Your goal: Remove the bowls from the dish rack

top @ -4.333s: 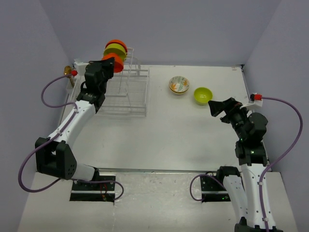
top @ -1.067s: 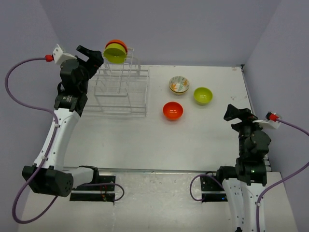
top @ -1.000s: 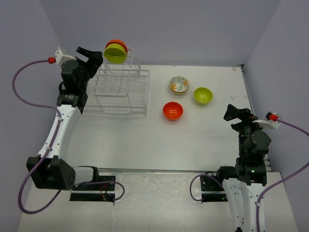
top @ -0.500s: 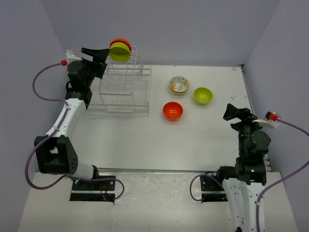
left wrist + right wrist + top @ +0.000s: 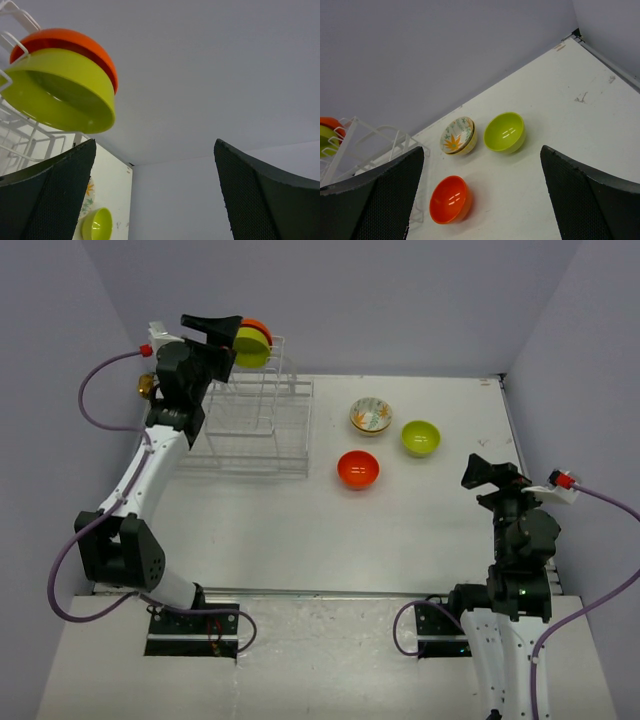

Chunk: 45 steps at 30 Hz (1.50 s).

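Note:
The white wire dish rack (image 5: 256, 424) stands at the table's back left. High in its upright section sit a lime-green bowl (image 5: 250, 347) and an orange bowl (image 5: 262, 328) behind it. My left gripper (image 5: 229, 340) is open just left of these two, touching neither. In the left wrist view the green bowl (image 5: 65, 95) and the orange bowl (image 5: 75, 42) lie up and left of the open left gripper (image 5: 154, 150). On the table rest a floral bowl (image 5: 371, 416), a green bowl (image 5: 420, 437) and an orange bowl (image 5: 358, 469). My right gripper (image 5: 473, 472) hangs open and empty, right of them.
A small brass-coloured object (image 5: 147, 386) sits by the left wall behind the left arm. Purple cables loop beside both arms. Side walls stand close to the table's left and right edges.
My left gripper has moved up a little, ending beside the racked bowls. The right arm has moved a little to the right.

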### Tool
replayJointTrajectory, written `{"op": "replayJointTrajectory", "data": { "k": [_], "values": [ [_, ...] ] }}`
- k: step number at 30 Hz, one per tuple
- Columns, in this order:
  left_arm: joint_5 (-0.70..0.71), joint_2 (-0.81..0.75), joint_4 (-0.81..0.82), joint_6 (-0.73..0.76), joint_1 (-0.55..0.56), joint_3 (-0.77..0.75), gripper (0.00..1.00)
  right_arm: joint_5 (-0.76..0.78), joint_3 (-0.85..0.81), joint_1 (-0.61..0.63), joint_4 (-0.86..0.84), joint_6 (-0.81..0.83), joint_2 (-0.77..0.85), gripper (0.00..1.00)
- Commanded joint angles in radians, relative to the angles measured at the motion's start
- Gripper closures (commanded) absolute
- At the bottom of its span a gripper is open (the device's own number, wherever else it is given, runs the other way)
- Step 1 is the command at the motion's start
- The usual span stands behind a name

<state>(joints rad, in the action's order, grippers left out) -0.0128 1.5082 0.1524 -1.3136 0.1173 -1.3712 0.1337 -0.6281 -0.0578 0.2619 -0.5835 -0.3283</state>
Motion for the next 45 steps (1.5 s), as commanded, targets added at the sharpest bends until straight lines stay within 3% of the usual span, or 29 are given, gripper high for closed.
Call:
{"op": "replayJointTrajectory", "data": {
  "k": [1,5,17,22,25,28,34,37,38,40,42,45],
  "values": [
    [0.123,0.046,-0.138,-0.059,0.056,-0.098,0.00,-0.016,0.010,0.001,-0.044,0.005,-0.011,0.01],
    [0.206,0.079,-0.151,-0.087,0.097,-0.137,0.00,-0.019,0.008,0.001,-0.046,0.007,-0.012,0.01],
    [0.251,0.256,-0.136,-0.075,0.101,-0.272,0.03,-0.026,0.011,0.001,-0.052,0.011,-0.017,0.01],
    [0.205,0.317,-0.106,-0.088,0.079,-0.295,0.13,-0.026,0.013,0.003,-0.056,0.011,-0.025,0.01],
    [0.200,0.314,-0.114,-0.099,0.071,-0.286,0.21,-0.026,0.013,0.003,-0.058,0.014,-0.023,0.01],
    [0.229,0.282,-0.100,-0.098,0.073,-0.247,0.41,-0.029,0.016,0.003,-0.062,0.011,-0.029,0.01],
    [0.226,0.257,-0.050,-0.116,0.065,-0.197,0.60,-0.040,0.016,0.003,-0.062,0.014,-0.032,0.01],
    [0.217,0.261,-0.039,-0.122,0.065,-0.186,0.75,-0.043,0.016,0.003,-0.064,0.016,-0.034,0.01],
    [0.209,0.254,-0.034,-0.127,0.065,-0.169,0.86,-0.049,0.016,0.003,-0.066,0.016,-0.035,0.01],
    [0.205,0.250,-0.028,-0.131,0.065,-0.151,0.88,-0.054,0.018,0.001,-0.067,0.017,-0.037,0.01],
    [0.205,0.233,-0.007,-0.145,0.065,-0.125,1.00,-0.059,0.016,0.003,-0.069,0.017,-0.041,0.01],
    [0.201,0.215,0.019,-0.153,0.067,-0.095,1.00,-0.068,0.013,0.001,-0.069,0.017,-0.051,0.01]
  ]
}}
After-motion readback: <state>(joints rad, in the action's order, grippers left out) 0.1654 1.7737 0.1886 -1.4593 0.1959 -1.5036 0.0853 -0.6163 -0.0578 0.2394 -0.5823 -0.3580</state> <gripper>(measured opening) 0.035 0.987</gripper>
